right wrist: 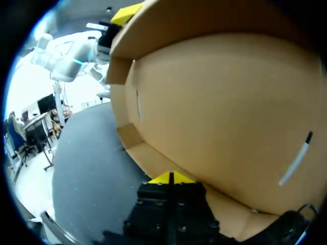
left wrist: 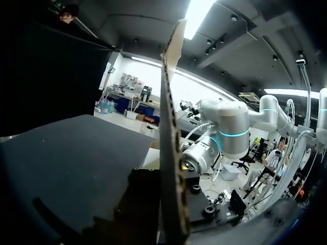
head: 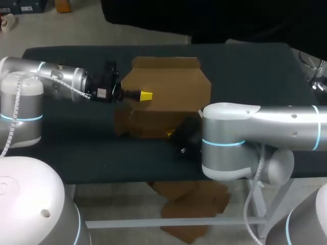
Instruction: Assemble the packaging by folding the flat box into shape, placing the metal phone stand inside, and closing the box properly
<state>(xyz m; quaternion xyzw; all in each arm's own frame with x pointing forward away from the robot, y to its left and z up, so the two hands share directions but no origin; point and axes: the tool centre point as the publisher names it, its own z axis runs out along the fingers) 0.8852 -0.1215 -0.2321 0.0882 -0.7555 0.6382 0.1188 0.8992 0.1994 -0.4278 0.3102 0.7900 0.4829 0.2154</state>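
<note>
Dark counter [head: 66, 148] with the cardboard box [head: 168, 87] sitting about mid-counter, a bit toward the far side. It's only partly folded. From the left wrist cam, 1 panel stands upright and edge-on right ahead of the camera. The right wrist cam shows a big panel with short flaps along its side and near edge.

Handling-wise, my guess is it's light and fairly stiff across the panels but floppy at the creases, so it'll skate on the counter unless 1 side is pinned. The surface looks smooth, so pinch an edge or flap close to a fold line, not mid-panel, and don't crush the corrugation. I can pick out the counter's metal stand below the near edge.

Left arm [head: 56, 76] comes in low from the left, stretched nearly level. The left tool [head: 145, 95] is over the box's left part, up at the top rim of the raised panel. Only 1 yellow tip shows, but it's pinching the panel.

Right arm [head: 255, 122] crosses in from the right with its elbow over the near edge. The right tool [right wrist: 171, 177] has its tips pinched on the box's near flap.
</note>
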